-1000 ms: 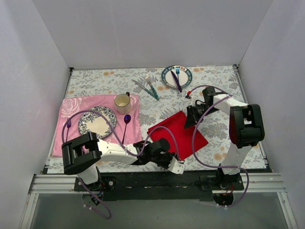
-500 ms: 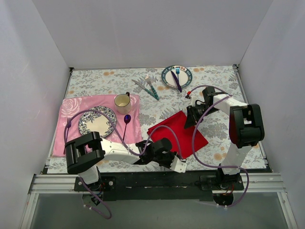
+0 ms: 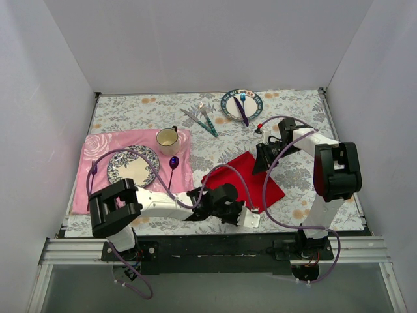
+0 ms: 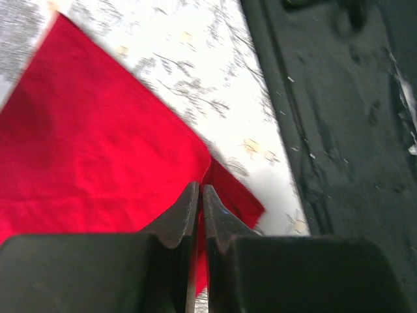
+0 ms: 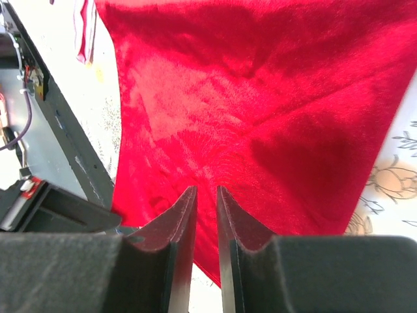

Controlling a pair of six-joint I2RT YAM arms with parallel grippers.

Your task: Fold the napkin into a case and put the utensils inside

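The red napkin (image 3: 244, 179) (image 4: 98, 143) (image 5: 260, 98) lies flat as a diamond on the flowered table. At its near corner my left gripper (image 3: 244, 208) (image 4: 199, 189) is shut, with red cloth pinched between its fingers. Low over the napkin's far corner is my right gripper (image 3: 257, 163) (image 5: 206, 192). Its jaws stand a narrow gap apart, and the cloth shows beneath that gap. The utensils, a fork and knife with teal handles (image 3: 205, 119), lie side by side on the table at the back, apart from both grippers.
A pink placemat (image 3: 98, 153) on the left carries a patterned plate (image 3: 133, 164), a cup (image 3: 168, 137) and a purple spoon (image 3: 173, 163). A second plate (image 3: 229, 112) at the back holds a blue fork and a purple knife. The black rail (image 4: 339, 130) runs along the table's near edge.
My left gripper shifted slightly right and closed on the napkin's near corner. The right gripper has stayed at the far corner.
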